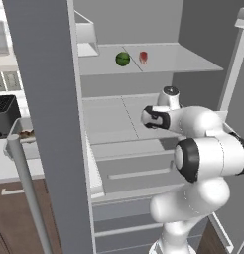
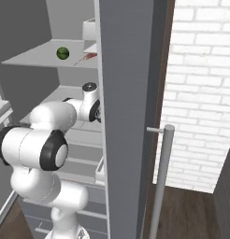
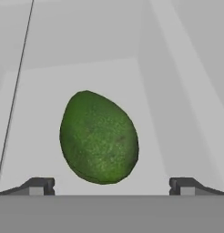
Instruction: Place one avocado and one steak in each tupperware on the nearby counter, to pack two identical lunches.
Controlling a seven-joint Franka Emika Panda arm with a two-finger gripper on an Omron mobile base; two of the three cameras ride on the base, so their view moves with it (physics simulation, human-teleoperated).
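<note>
One avocado (image 3: 99, 137) lay on your pale fridge shelf (image 1: 158, 62), below a steak (image 1: 143, 57); your end effector (image 3: 111, 185) stood spread apart before it.

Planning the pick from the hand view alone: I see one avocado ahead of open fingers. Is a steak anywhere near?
Observer: Yes, a red steak lies on the fridge's upper shelf, beside a round green thing; whether that is yours I cannot tell.
Operator: Is the counter close?
Observer: The counter lies left of the open fridge door, over brown cabinets.
</note>
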